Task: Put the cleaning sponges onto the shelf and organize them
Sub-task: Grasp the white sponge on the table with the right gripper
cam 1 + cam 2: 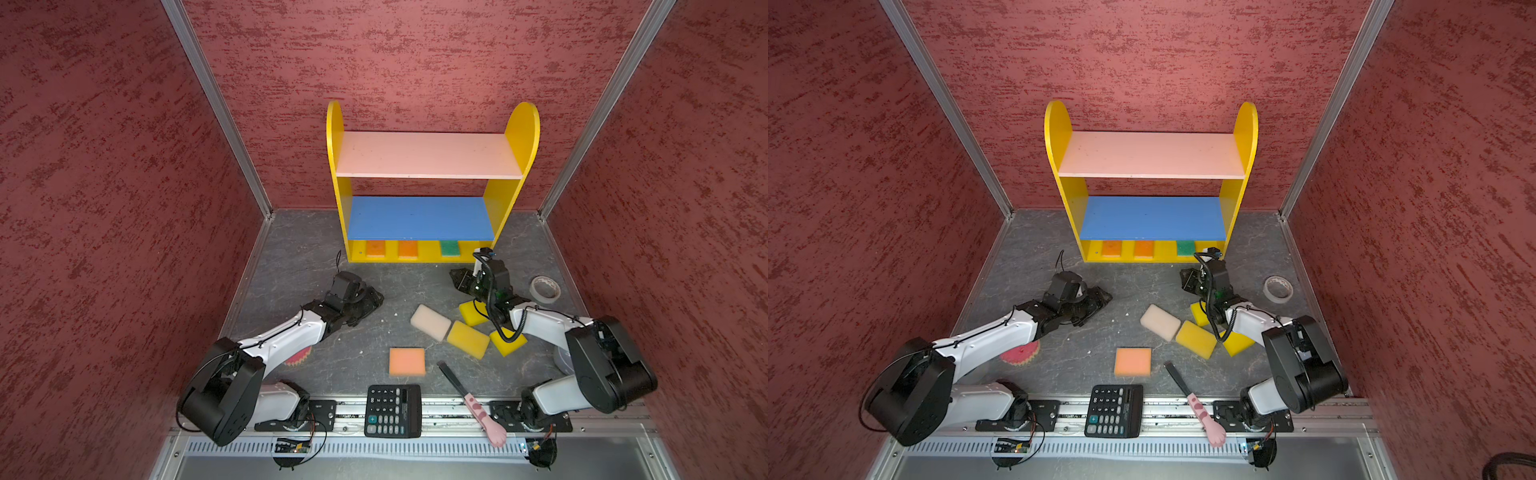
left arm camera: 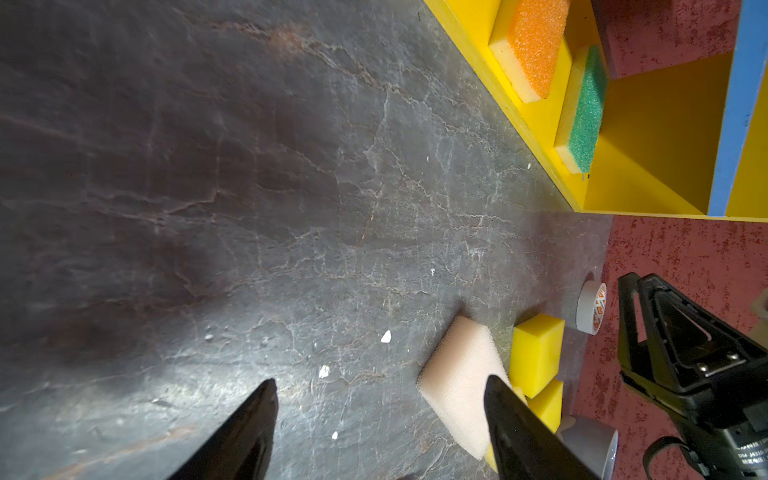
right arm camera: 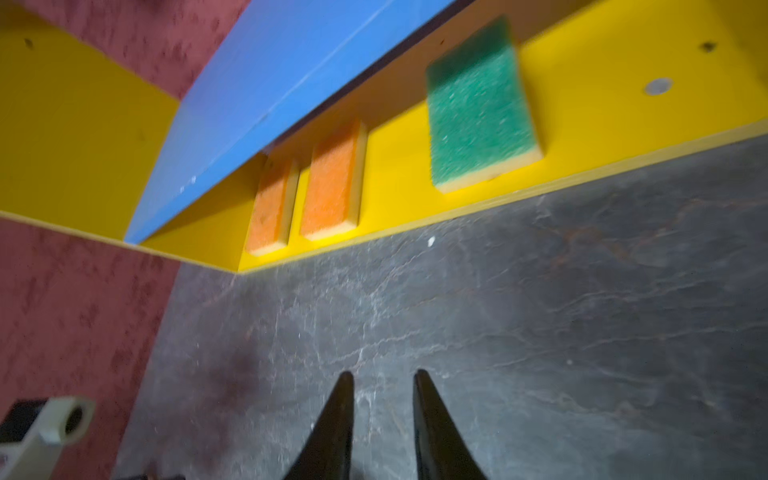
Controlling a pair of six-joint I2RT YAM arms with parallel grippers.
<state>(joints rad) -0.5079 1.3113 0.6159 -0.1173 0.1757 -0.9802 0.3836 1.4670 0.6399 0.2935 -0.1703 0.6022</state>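
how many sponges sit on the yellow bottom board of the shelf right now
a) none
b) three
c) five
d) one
b: the bottom board of the shelf holds an orange sponge, a second orange sponge and a green sponge.

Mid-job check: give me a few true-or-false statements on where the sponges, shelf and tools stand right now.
1. Two orange sponges and a green sponge lie on the bottom board of the shelf. True.
2. The blue board holds a sponge. False: it is bare.
3. The right tool grips a sponge. False: nothing sits between its jaws.
4. The cream sponge touches a yellow sponge. True.
5. The round red thing lies partly under the left arm. True.
6. The left tool is shut. False: its jaws stand apart, empty.
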